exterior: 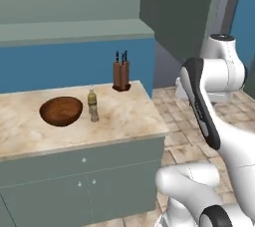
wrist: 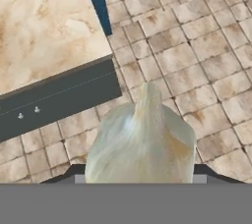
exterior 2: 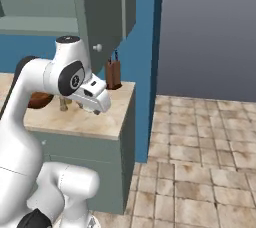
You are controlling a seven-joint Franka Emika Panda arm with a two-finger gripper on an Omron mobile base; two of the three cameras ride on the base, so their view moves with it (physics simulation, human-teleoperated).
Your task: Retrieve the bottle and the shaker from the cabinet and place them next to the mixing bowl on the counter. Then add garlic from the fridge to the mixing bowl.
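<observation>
The gripper clamps a pale garlic bulb above the tiled floor, off the counter's right end. Mid-counter, the mixing bowl sits with the bottle and shaker just right of it.

Around me the wall is painted deep blue, with a plain grey wall farther off to the side. Under me lies a floor of beige-brown stone tiles with dark grout. A brown knife block stands against the blue wall. The light is even and soft.
</observation>
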